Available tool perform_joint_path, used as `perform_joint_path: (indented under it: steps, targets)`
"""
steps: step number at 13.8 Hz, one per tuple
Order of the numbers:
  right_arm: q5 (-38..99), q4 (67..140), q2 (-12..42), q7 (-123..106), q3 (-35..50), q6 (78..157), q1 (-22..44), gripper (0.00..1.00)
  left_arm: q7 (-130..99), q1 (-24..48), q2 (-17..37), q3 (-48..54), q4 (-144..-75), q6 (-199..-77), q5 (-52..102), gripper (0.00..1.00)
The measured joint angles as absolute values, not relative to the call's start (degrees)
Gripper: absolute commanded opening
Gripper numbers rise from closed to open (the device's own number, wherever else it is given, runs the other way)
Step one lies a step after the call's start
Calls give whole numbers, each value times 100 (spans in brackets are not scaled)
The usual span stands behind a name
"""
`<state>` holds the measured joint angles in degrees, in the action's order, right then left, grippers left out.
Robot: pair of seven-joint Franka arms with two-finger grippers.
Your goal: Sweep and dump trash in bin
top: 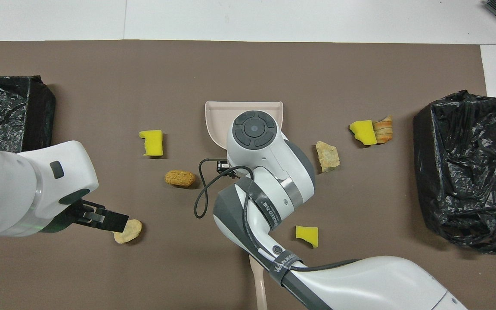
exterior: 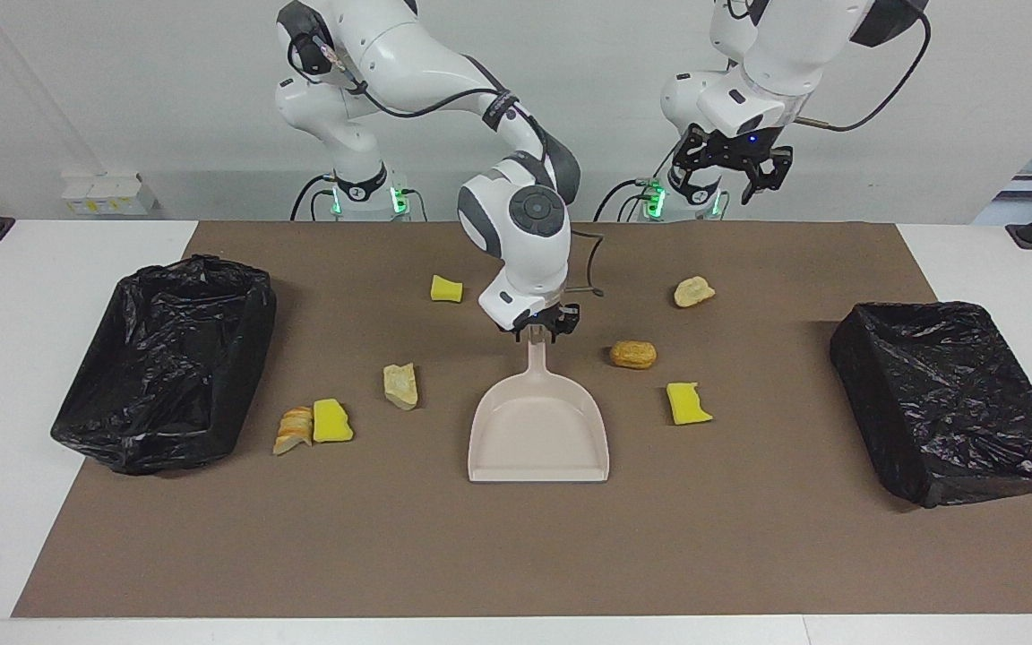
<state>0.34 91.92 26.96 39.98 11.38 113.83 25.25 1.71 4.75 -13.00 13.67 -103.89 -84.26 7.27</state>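
Seven trash scraps lie on the brown mat (exterior: 516,555): yellow chunks (exterior: 446,288), (exterior: 687,403), (exterior: 332,421), and tan or golden lumps (exterior: 693,291), (exterior: 633,355), (exterior: 401,386), (exterior: 294,430). The beige dustpan (exterior: 538,430) lies flat mid-mat, its handle pointing toward the robots. My right gripper (exterior: 541,336) is down at the handle's end. In the overhead view the right arm hides it. My left gripper (exterior: 735,175) waits open and empty, raised high over the mat; it shows in the overhead view (top: 114,219) beside a tan lump (top: 128,230).
Two black-lined bins stand at the mat's ends, one toward the right arm's end (exterior: 167,358) and one toward the left arm's end (exterior: 946,403). A beige handle (top: 260,280), probably the hand brush, shows under the right arm, nearer the robots than the dustpan.
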Motion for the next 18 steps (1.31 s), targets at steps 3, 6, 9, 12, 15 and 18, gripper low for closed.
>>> perform_joint_path:
  steps: [3,6,9,12,15,18]
  targets:
    - [-64,9259,2698,3992,1143,11392,2578,0,168,475,-1300,1366,-10390,-8426,727,100]
    - [-340,9225,2687,3860,1141,11389,2591,0,159,475,-1300,1364,-10392,-8426,727,100]
    - [-355,9162,2534,3071,1111,11389,2398,0,-152,477,-1300,1382,-10391,-8450,734,100]
    - [-353,9157,2225,1717,1098,11267,1887,0,-360,489,-1301,1439,-10391,-8473,755,100]
    - [-361,9157,2025,-23,1087,10698,1466,0,-788,599,-1302,1549,-10393,-8478,960,100]
    - [-402,9159,1900,-1605,1068,10363,1005,0,-1181,1041,-1301,1571,-10450,-8480,1049,100]
